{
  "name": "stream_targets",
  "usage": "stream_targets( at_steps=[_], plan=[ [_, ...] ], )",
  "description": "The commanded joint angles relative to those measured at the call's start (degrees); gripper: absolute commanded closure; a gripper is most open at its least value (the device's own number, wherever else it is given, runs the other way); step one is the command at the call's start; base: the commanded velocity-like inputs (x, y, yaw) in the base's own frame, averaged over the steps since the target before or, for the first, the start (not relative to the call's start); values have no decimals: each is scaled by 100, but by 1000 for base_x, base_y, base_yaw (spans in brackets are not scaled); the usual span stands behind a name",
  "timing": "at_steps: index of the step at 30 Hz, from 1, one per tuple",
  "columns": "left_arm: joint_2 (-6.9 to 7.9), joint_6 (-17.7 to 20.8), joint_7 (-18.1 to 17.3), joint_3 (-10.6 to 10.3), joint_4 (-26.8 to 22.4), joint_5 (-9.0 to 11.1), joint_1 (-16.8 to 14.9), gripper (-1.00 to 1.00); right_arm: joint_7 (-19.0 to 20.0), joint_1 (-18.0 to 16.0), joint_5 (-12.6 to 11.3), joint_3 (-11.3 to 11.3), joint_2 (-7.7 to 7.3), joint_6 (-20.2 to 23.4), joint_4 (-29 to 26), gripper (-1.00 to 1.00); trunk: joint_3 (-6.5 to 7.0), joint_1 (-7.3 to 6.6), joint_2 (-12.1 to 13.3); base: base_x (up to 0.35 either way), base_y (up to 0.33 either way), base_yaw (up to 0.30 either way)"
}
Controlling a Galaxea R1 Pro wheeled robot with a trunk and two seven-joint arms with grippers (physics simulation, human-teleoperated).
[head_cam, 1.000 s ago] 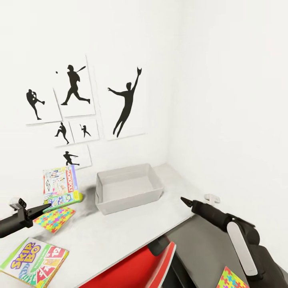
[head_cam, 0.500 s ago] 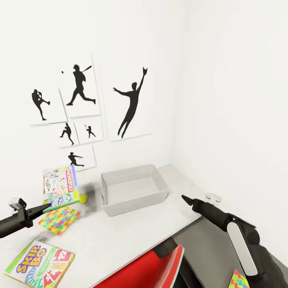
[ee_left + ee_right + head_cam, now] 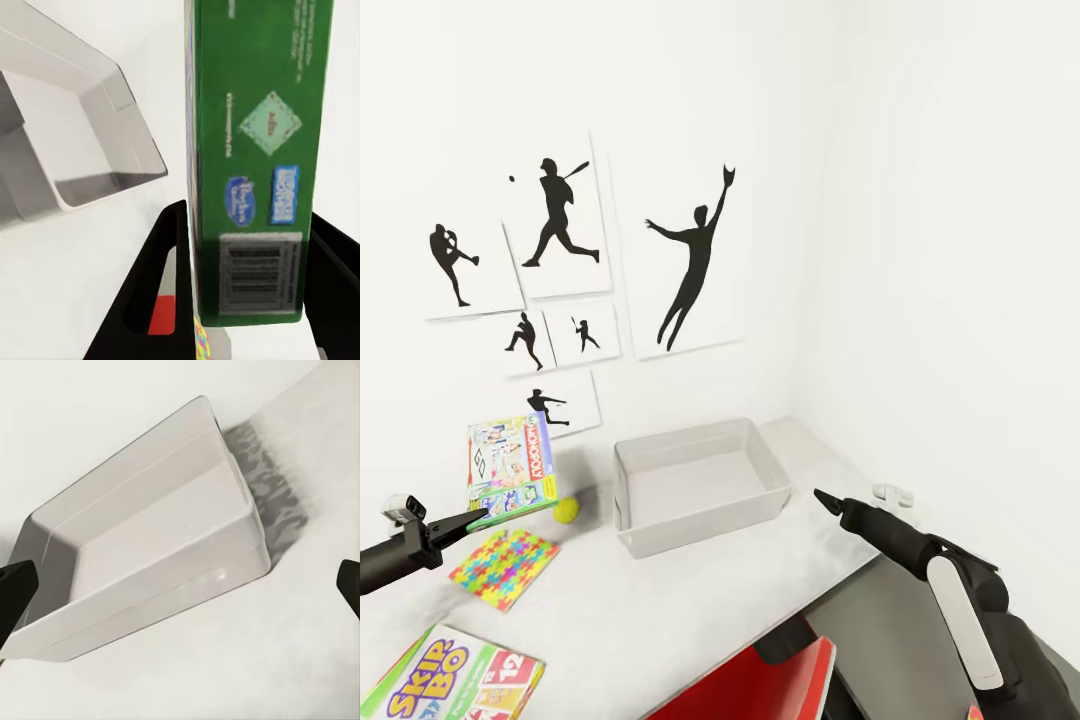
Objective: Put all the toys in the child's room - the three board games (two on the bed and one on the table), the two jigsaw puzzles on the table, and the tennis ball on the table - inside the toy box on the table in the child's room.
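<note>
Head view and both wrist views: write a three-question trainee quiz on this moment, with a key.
1. True or false: the shallow pale grey open-topped toy box is empty.
2. Which gripper holds the green-edged printed Monopoly board game box? A) left B) right
3. Fill in: the small yellow-green tennis ball lies on the pale grey speckled table between the toy box and the multicolour ____ panel.

Key: 1 true. 2 A, the left gripper; the right gripper is open. 3 jigsaw puzzle.

Bright, even, flat light; white walls near blown out. Soft mottled shadow beside toy box [image 3: 150, 547] on table [image 3: 690, 590]. Head view stretched toward edges. Renders sharp; barcode on game box [image 3: 259, 157] slightly soft.
</note>
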Motion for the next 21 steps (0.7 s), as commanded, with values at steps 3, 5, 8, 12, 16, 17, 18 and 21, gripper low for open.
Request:
stream_targets(
  at_steps=[3,5,8,12,16,17,18,21],
  plan=[
    [1,59,-25,1,1,-7,-5,100,23,-6,1,-9,1,33,-3,-100,-13,4,-13,8,3,0],
    [1,59,-25,1,1,-8,-5,100,23,-6,1,-9,1,33,-3,-100,-13,4,-13,3,4,0],
    [1,62,-25,1,-1,-8,-5,100,23,-6,1,-9,1,28,-3,-100,-13,4,-13,1,50,0],
    [1,59,-25,1,-1,-6,-5,100,23,-6,1,-9,1,25,-3,-100,-13,4,-13,0,51,0],
    [1,59,-25,1,-2,-6,-5,100,23,-6,1,-9,1,24,-3,-100,-13,4,-13,0,13,0],
    [1,59,-25,1,-2,-4,-5,100,23,-6,1,-9,1,24,-3,-100,-13,4,-13,0,5,0],
    [1,59,-25,1,-2,-3,-5,100,23,-6,1,-9,1,24,-3,-100,-13,4,-13,0,4,0],
    [1,47,-25,1,-2,-5,-5,100,23,-6,1,-9,1,24,-3,-100,-13,4,-13,0,4,0]
  ],
)
